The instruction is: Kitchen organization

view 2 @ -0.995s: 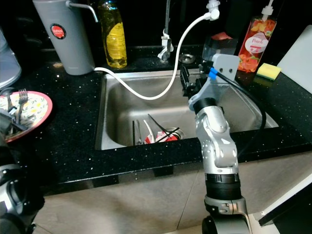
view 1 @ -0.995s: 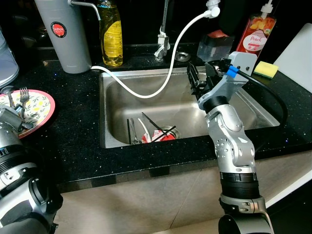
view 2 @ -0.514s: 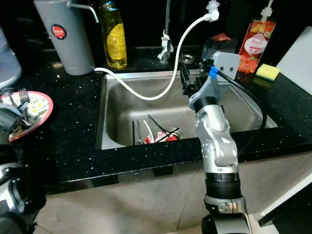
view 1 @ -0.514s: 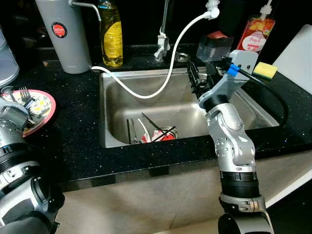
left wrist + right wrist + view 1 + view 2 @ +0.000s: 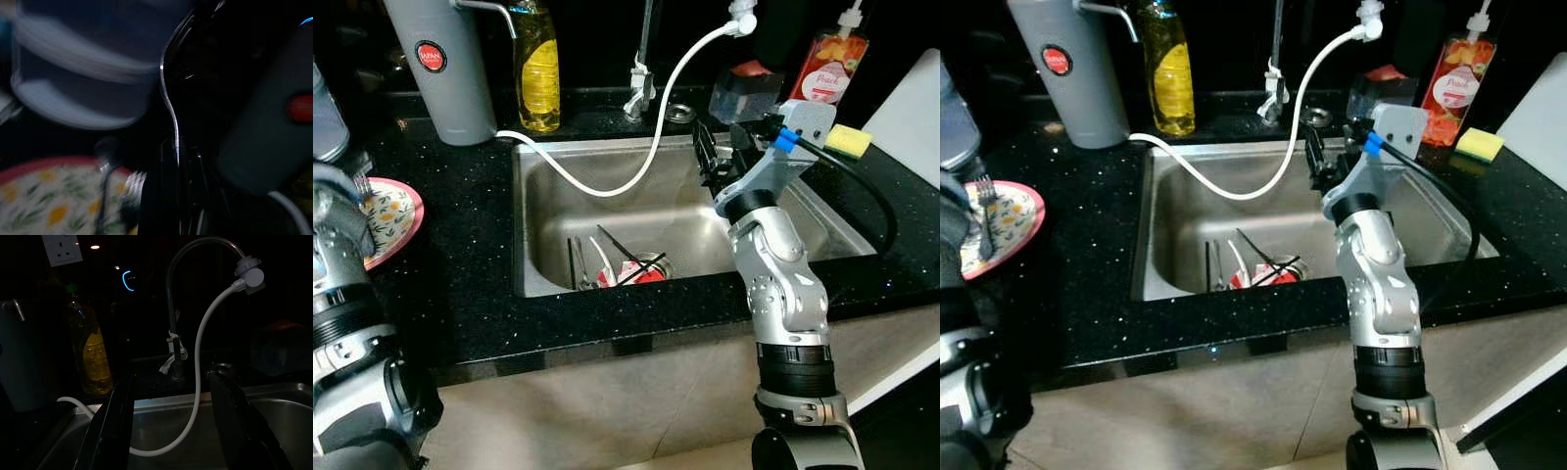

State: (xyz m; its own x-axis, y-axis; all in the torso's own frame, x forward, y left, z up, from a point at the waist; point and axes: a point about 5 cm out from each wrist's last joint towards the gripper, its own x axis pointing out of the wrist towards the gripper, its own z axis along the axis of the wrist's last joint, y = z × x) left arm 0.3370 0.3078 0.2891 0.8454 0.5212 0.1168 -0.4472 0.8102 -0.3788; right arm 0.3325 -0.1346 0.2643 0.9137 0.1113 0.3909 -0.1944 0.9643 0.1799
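Observation:
A pink-rimmed floral plate lies on the black counter at the left, with a fork on it. My left gripper hangs well above the counter at the plate's left side, and its arm hides part of the plate. The left wrist view is dark and blurred, with the plate and a utensil low in it. My right gripper is open and holds nothing. It hovers over the steel sink, pointing at the faucet. Several utensils and a red item lie at the sink's drain.
A white hose loops from the faucet across the sink to a grey jug. A yellow soap bottle, a clear container, a peach bottle and a yellow sponge line the back. A white board stands at right.
My left arm has risen and moved forward over the plate, covering more of it. The right arm has barely moved.

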